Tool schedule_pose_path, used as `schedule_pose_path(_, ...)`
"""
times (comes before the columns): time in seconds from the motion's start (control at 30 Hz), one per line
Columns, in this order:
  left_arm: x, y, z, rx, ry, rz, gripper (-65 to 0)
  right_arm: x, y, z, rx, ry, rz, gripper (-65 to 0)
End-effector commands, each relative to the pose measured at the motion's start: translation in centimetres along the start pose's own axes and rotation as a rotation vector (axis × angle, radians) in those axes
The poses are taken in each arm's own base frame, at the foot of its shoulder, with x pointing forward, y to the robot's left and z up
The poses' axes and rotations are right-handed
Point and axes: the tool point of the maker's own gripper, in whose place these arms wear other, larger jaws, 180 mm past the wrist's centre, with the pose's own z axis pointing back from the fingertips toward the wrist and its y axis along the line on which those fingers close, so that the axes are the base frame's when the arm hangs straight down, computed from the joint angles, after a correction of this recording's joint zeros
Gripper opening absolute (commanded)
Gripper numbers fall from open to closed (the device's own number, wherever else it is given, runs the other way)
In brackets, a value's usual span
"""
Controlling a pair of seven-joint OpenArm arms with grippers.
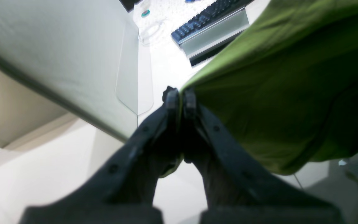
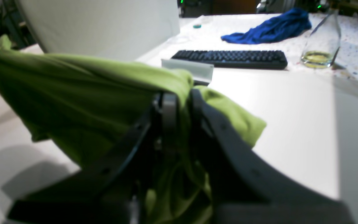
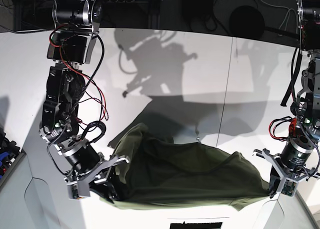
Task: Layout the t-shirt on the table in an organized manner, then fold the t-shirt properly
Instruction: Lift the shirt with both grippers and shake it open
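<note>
Base view shows the table (image 3: pixel 200 64) filling most of the frame, its near edge cut off at the bottom and part of its surface under heavy shadow. The t-shirt (image 3: pixel 185 176) hangs stretched between my two arms above the near part of the table, sagging in the middle; whether its lower hem touches the surface I cannot tell. My right gripper (image 3: pixel 106 175) pinches one end of the fabric, its fingertips half buried in cloth. My left gripper (image 3: pixel 272 189) clamps the other end, low on the frame's right side.

From my right wrist the shirt (image 2: pixel 82 102) bunches between the closed jaws of that gripper (image 2: pixel 180 102), and the folds hide which part of the garment I hold. Beyond sit a keyboard (image 2: pixel 231 58), a blue cloth (image 2: pixel 269 29) and a glass bottle (image 2: pixel 322 43), all blurred.

From my left wrist the gripper (image 1: pixel 180 99) is closed tight on a thin shirt edge (image 1: pixel 284 93); its jaws are soft and out of focus.
</note>
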Motion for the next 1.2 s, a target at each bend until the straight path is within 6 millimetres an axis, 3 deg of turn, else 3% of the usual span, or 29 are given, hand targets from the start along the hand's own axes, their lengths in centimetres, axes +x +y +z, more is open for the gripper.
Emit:
schedule_pose_path(0.0, 1.5, 2.2, -0.1, 0.06, -0.042, -0.017, -65.0, 2.2, -0.4, -0.6, -0.01, -0.059, 0.017, -65.0)
schedule_pose_path(0.13, 0.1, 3.5, -1.2, 0.083, -0.014, 0.009, -65.0, 1.2, -0.9, -2.0, -0.016, -0.002, 0.037, -65.0)
schedule_pose_path(0.27, 0.1, 5.3, -2.5, 0.097, -0.002, 0.045, -65.0, 3.9, -2.2, -2.9, -0.026, -0.033, 0.082, -65.0)
schedule_pose_path(0.43, 3.6, 8.4, -3.4, 0.129, -0.069, 0.085, -65.0, 8.8, -2.4, -3.8, -0.019, -0.119, 0.127, -65.0)
schedule_pose_path(0.5, 5.2, 8.7, -3.4, 0.088, -0.095, 0.079, -65.0, 10.3, -1.9, -4.1, 0.001, -0.151, 0.125, -65.0)
schedule_pose_path(0.57, 6.1, 8.4, -3.2, 0.038, -0.092, 0.076, -65.0, 10.6, -1.4, -4.4, 0.018, -0.141, 0.13, -65.0)
schedule_pose_path(0.67, 5.5, 5.9, -2.6, -0.09, -0.019, 0.069, -65.0, 8.2, -0.5, -4.7, 0.047, -0.037, 0.115, -65.0)
schedule_pose_path(0.77, 3.2, 0.9, -0.7, -0.272, 0.087, 0.064, -65.0, 4.3, 0.4, -3.2, 0.073, 0.057, 0.058, -65.0)
schedule_pose_path(0.93, -1.7, -8.8, 5.3, -0.554, 0.17, -0.016, -65.0, -2.7, 2.7, 2.2, 0.08, 0.151, -0.016, -65.0)
schedule_pose_path(1.03, -4.5, -11.7, 8.0, -0.637, 0.231, -0.018, -65.0, -6.2, 4.1, 5.6, 0.076, 0.206, -0.056, -65.0)
schedule_pose_path(1.07, -5.3, -12.2, 8.5, -0.653, 0.249, -0.012, -62.5, -7.3, 4.5, 6.5, 0.073, 0.226, -0.071, -65.0)
schedule_pose_path(1.17, -7.7, -13.2, 9.7, -0.68, 0.311, 0.016, -46.7, -10.6, 5.2, 8.7, 0.066, 0.299, -0.113, -65.0)
